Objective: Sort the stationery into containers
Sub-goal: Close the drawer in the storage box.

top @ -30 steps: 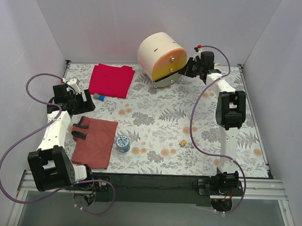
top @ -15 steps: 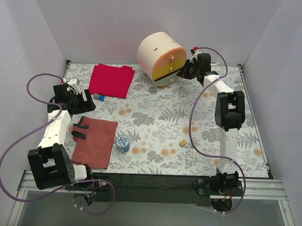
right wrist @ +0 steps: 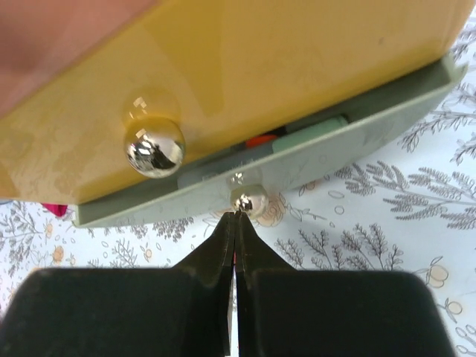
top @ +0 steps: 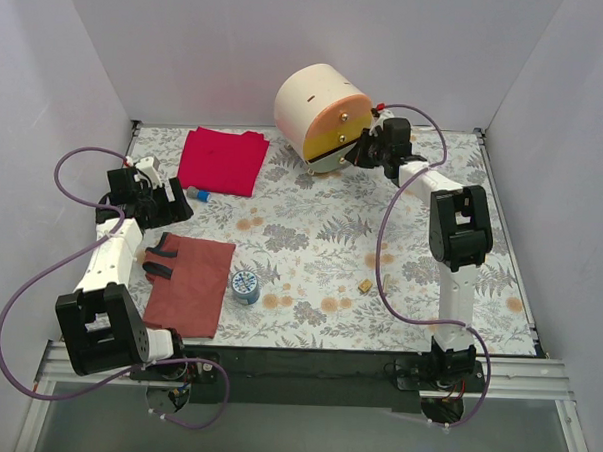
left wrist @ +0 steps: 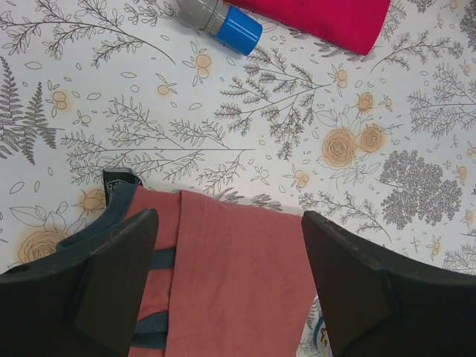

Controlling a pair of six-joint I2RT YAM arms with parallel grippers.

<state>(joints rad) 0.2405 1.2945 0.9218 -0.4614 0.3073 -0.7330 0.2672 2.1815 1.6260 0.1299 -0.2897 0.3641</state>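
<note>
A cream drum-shaped cabinet (top: 312,96) is sitting at the far side of a floral-patterned surface (top: 311,236), its drawer fronts facing the right arm. The right pincer (right wrist: 235,217) is pressed shut with nothing between its fingers. Its tips are meeting the small shiny knob (right wrist: 249,201) of the olive green drawer (right wrist: 357,152), the lowest one, though it is hard to tell whether they are actually touching the knob. That drawer is standing slightly ajar, showing a sliver of orange-red and teal items inside. The yellow drawer (right wrist: 297,67) is sitting directly above it.

On the other side, the left pincer (left wrist: 230,279) is hanging wide open and empty above a rust-brown folded cloth (left wrist: 245,245). A short, thick grey cylinder with a blue end (left wrist: 219,21) is lying on the surface just beside a red folded cloth (left wrist: 320,15). A round blue-white tub is lying just to the right of the rust-brown cloth. A tiny tan block (top: 364,286) is lying well apart from it, nearer the right arm.
</note>
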